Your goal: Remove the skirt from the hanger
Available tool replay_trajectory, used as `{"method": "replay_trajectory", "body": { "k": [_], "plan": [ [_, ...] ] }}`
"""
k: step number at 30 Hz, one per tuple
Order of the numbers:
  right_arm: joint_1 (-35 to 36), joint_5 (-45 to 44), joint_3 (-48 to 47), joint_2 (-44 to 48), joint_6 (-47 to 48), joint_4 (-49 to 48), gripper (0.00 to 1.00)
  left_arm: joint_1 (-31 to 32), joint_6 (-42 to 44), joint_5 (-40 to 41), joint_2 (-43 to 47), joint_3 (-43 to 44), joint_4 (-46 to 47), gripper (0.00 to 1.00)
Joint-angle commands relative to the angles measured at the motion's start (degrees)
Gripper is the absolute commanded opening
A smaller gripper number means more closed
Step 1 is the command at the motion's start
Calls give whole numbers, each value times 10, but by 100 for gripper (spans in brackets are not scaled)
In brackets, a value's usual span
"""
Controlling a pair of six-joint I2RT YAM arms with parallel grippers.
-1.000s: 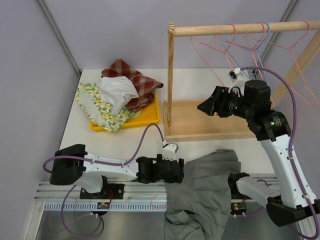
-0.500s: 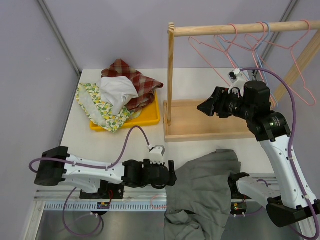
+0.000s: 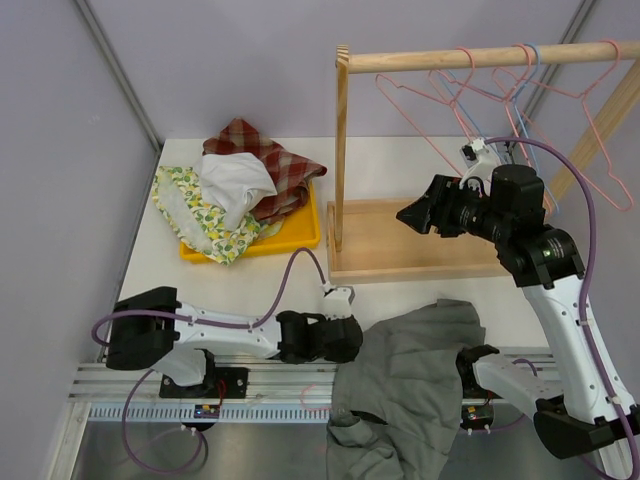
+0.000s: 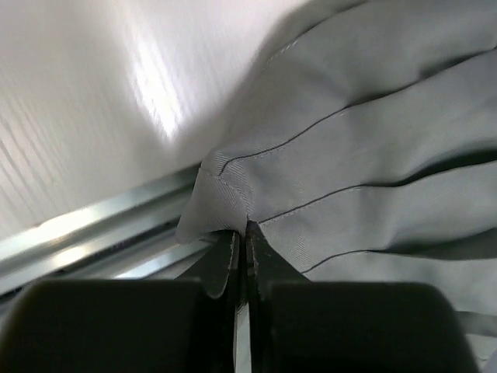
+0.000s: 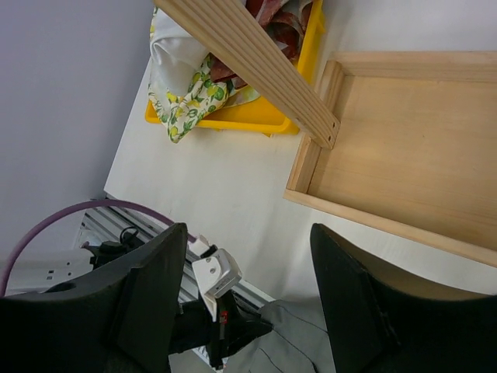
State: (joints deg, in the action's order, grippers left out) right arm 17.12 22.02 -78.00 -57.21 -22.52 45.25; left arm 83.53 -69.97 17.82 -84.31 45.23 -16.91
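Note:
The grey pleated skirt (image 3: 420, 370) lies crumpled at the table's near edge and hangs over the rail, off any hanger. My left gripper (image 3: 355, 340) sits low at its left edge, shut on a fold of the skirt (image 4: 373, 155); the left wrist view shows the left gripper (image 4: 242, 229) pinching the hem. Pink and blue wire hangers (image 3: 480, 90) hang bare on the wooden rod. My right gripper (image 3: 408, 213) hovers open above the rack's base, holding nothing. In the right wrist view, a corner of the skirt (image 5: 287, 342) shows below the right gripper (image 5: 248, 229).
The wooden rack's tray base (image 3: 400, 250) and upright post (image 3: 342, 150) stand at the middle right. A yellow tray (image 3: 300, 235) piled with plaid, white and lemon-print clothes sits at the back left. The metal rail (image 3: 150, 385) runs along the near edge.
My left gripper pulled back to the left, then came right again onto the skirt's left edge and shut on it. The skirt's edge shifted slightly. The right arm barely moved.

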Motion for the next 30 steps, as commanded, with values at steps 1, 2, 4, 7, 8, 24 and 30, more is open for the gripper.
{"method": "replay_trajectory", "body": {
  "k": [1,2,4,7,8,24,30],
  "plan": [
    [0,-9,1,14,2,-9,72,-27,71,39,13,68,-16,0],
    [1,-10,0,15,4,-5,72,-40,86,58,28,105,-61,0],
    [1,-13,-1,17,6,-3,72,-56,135,101,39,143,-99,0],
    [0,-13,-1,18,5,-4,72,-110,201,93,36,201,-110,0],
    [0,-11,0,18,2,-8,72,-141,213,84,23,205,-91,0],
    [188,-90,-20,-35,-41,32,67,-149,134,108,258,16,-174,99],
    [339,-233,0,-110,-88,9,66,-165,58,160,383,-94,-236,99]
  ]
}}
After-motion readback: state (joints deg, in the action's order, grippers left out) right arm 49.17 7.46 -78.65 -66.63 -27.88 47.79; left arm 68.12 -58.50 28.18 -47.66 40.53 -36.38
